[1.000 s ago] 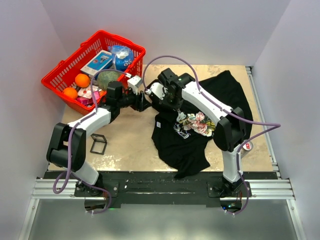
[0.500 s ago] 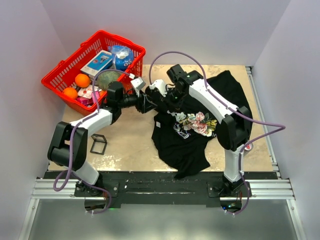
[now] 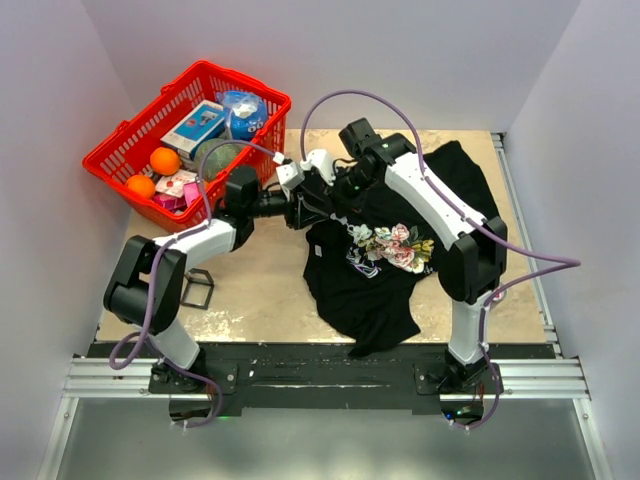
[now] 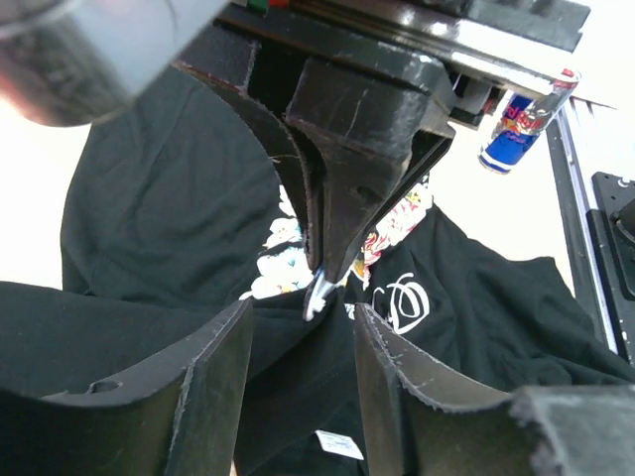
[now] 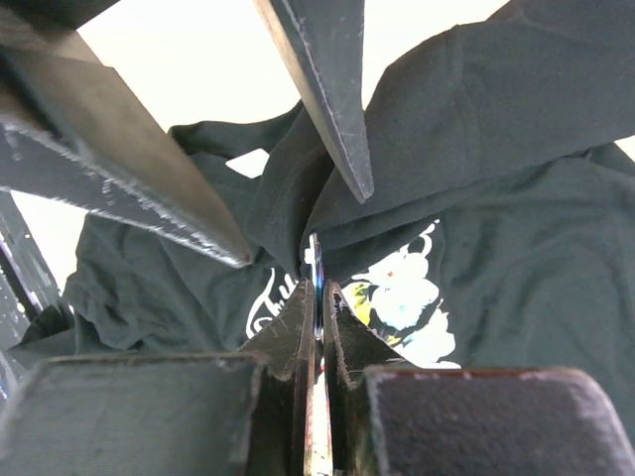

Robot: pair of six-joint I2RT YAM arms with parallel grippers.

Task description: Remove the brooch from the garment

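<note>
The garment [image 3: 370,290], a black T-shirt with a floral print, lies at the table's right. Its upper-left part is pulled up into a fold. My right gripper [image 3: 326,196] is shut on the brooch [image 5: 315,260], which shows edge-on as a thin blue-white disc between its fingers [image 5: 298,337]. In the left wrist view the brooch [image 4: 317,295] sits at the right gripper's tips, against the fold. My left gripper [image 4: 303,322] is closing on the fold of the garment [image 4: 149,198] just below the brooch. In the top view the left gripper [image 3: 303,207] touches the right one.
A red basket [image 3: 118,152] at the back left holds oranges, a box and a blue-and-white round container [image 3: 243,112]. A black square frame [image 3: 197,288] lies on the table at the left. A drink can [image 4: 516,124] stands to the right of the shirt.
My left gripper has moved right onto the shirt's upper-left edge. My right wrist has turned and risen, and the two grippers now meet at the fold.
</note>
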